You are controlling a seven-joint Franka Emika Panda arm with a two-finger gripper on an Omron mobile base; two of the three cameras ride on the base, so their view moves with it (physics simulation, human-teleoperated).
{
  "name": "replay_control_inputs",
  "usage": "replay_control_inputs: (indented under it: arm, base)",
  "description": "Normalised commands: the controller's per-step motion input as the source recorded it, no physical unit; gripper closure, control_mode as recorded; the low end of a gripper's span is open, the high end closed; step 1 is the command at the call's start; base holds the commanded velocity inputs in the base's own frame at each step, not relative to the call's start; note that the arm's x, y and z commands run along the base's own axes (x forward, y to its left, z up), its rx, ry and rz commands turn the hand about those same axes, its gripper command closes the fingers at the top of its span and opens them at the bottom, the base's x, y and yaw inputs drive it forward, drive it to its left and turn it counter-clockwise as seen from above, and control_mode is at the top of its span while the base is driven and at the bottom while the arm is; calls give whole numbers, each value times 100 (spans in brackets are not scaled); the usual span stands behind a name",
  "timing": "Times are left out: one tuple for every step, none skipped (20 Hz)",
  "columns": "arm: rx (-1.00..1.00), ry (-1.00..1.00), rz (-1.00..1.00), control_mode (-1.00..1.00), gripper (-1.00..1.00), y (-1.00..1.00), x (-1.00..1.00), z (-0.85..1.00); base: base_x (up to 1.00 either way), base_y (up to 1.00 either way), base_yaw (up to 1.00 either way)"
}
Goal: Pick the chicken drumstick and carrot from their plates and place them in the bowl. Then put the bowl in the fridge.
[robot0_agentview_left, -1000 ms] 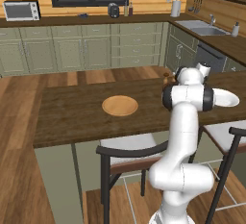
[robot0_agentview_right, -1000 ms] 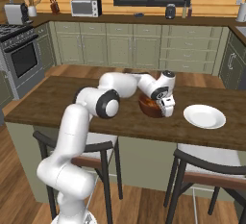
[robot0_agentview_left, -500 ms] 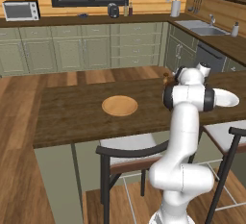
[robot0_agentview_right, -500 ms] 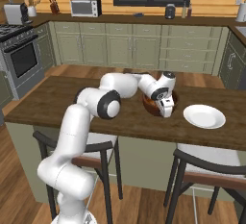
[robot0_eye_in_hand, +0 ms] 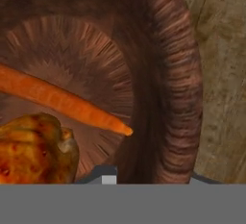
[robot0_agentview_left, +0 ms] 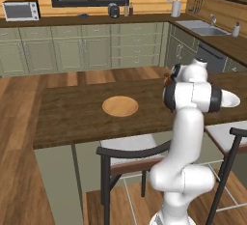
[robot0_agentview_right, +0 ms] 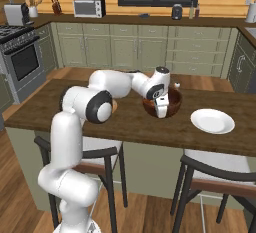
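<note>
- The claw (robot0_agentview_right: 161,111) is hanging at the bowl (robot0_agentview_right: 172,108)'s near rim; it is straddling the wall, though whether it is pinching it I cannot tell for sure.
- The carrot (robot0_eye_in_hand: 62,101) and drumstick (robot0_eye_in_hand: 33,146) are lying inside the bowl, close together, so filling looks done and carrying to the fridge is in hand.
- The next move is calling for a firm rim grip, then a level lift off the tabletop (robot0_agentview_right: 150,127).
- A tan plate (robot0_agentview_left: 120,106) is sitting at mid-tabletop, a white plate (robot0_agentview_right: 212,121) right of the bowl.

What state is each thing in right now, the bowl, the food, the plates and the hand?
bowl: upright on the island, holding both foods.
carrot: lying inside the bowl.
chicken drumstick: inside the bowl, beside the carrot.
wooden plate: bare.
white plate: bare.
hand: at the bowl's rim, astride it; whether it is pinching the wall I cannot tell for sure.
</note>
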Motion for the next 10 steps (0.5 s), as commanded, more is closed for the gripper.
replay_control_inputs:
  arm:
    - [0,0,-11,-100,100,16,-87,87]
    - [-4,-13,-9,-100,100,24,-100,71]
    - [-7,0,-15,-100,100,54,-100,75]
    - [0,4,-7,-100,100,31,-99,75]
    - [0,16,0,-100,100,16,-94,88]
    - [4,8,11,-100,100,24,-100,100]
    - [3,0,25,-100,100,9,-100,100]
    - [1,0,26,-100,100,22,-100,100]
    - [4,0,23,-100,100,31,-100,100]
    - [5,0,23,-100,100,47,-100,99]
  base:
    - [0,0,0]
    - [0,0,0]
    - [0,0,0]
    - [0,0,0]
    - [0,0,0]
    - [0,0,0]
    - [0,0,0]
    - [0,0,0]
    - [0,0,0]
    - [0,0,0]
